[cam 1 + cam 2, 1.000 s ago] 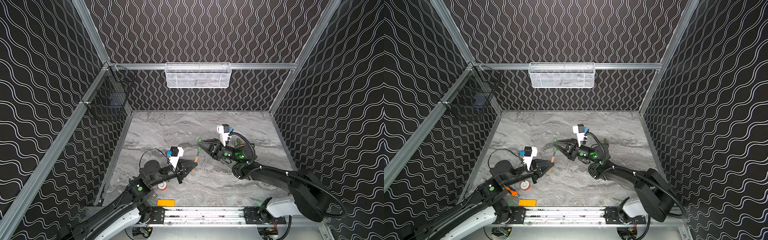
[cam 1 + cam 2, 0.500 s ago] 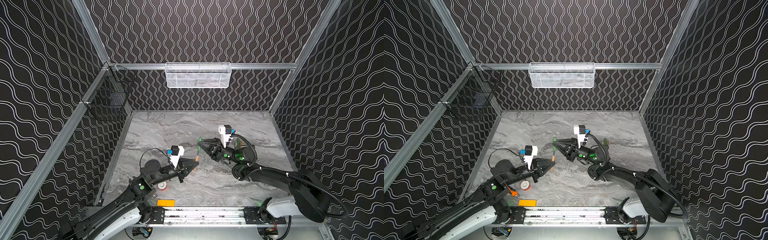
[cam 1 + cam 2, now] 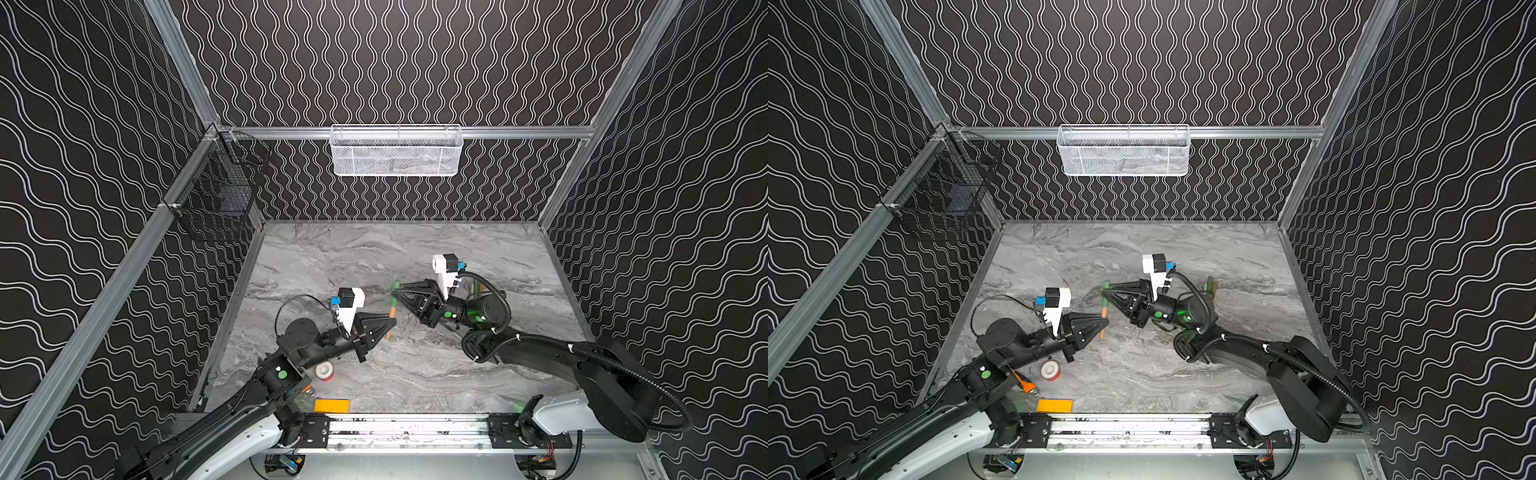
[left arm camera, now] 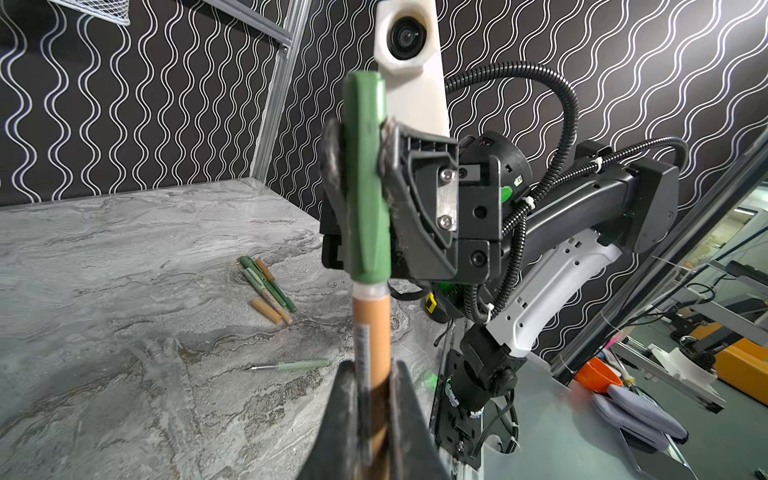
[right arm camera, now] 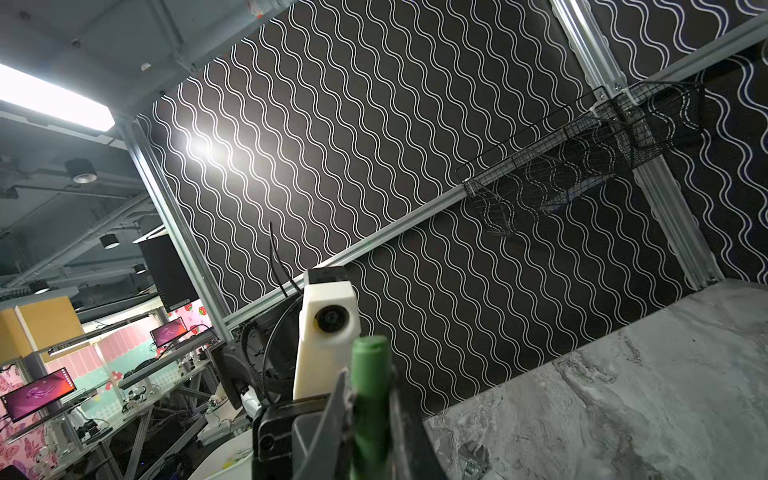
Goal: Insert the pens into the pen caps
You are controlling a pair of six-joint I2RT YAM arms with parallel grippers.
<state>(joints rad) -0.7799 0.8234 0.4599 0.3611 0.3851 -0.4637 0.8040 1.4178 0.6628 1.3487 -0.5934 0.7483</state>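
My left gripper (image 4: pixel 372 370) is shut on a tan pen (image 4: pixel 371 324), which stands upright above the table. Just above it, my right gripper (image 5: pixel 368 390) is shut on a green pen cap (image 4: pixel 365 187), held in line with the pen. The pen's pale neck meets the cap's mouth, and its tip is hidden there. In both top views the left gripper (image 3: pixel 390 322) and the right gripper (image 3: pixel 395 289) nearly meet at mid-table, with the pen (image 3: pixel 1102 312) below the cap (image 3: pixel 1106 285). Several more pens and caps (image 4: pixel 268 289) lie in a cluster beyond, and one green pen (image 4: pixel 291 365) lies alone.
A white mesh basket (image 3: pixel 395 151) hangs on the back wall and a black wire basket (image 3: pixel 216 199) on the left wall. A tape roll (image 3: pixel 324 370), an orange block (image 3: pixel 331 405) and an orange-and-black tool (image 3: pixel 1025 384) lie by the left arm.
Very little. The right gripper with the cap has stayed at about the same height. The left gripper has risen slightly, bringing the pen up to the cap.
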